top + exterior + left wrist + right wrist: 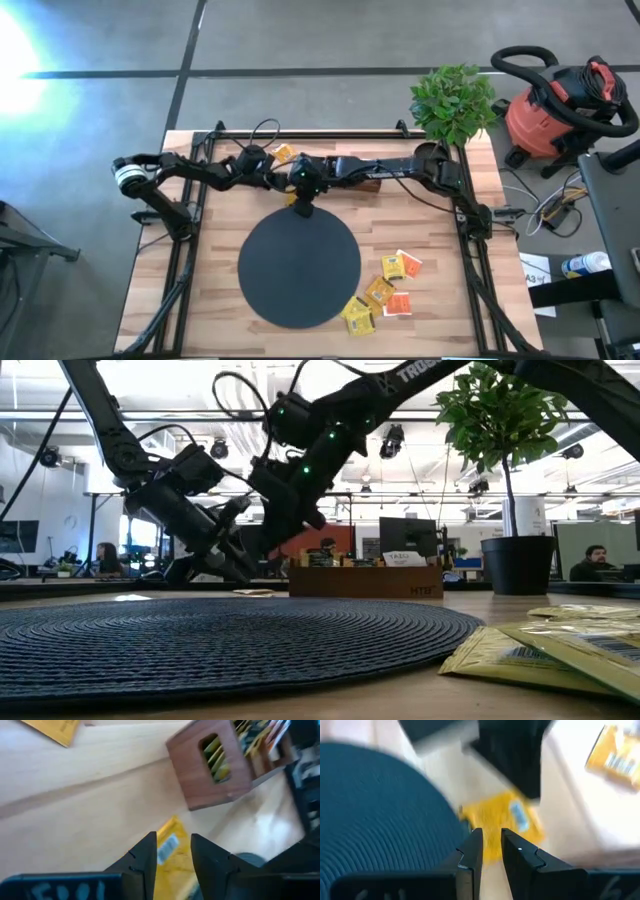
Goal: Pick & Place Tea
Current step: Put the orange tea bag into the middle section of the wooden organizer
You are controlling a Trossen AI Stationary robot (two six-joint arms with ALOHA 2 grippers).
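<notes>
A yellow tea sachet [291, 199] lies flat on the wood just beyond the black disc's [300, 268] far rim. My left gripper [173, 840] reaches in from the left, open, and the sachet [170, 852] shows in the gap between its fingers. My right gripper [491, 836] hangs above the sachet's [505, 822] near edge, its fingers a narrow gap apart with nothing between them. To their right stands the brown wooden tray [210, 775], with sachets upright in its slots. In the low view both grippers [245, 570] [300, 520] stand to the left of the tray [365, 582]. My left gripper's fingers [145, 852] slant down over the yellow sachet from the table's left. Whether they touch it I cannot tell.
Another yellow sachet [283, 155] lies on the wood beyond the left arm. Several yellow and orange-red sachets [385, 290] lie by the disc's right side. A potted plant [455, 100] stands at the far right corner. Black frame rails [470, 220] run along both sides.
</notes>
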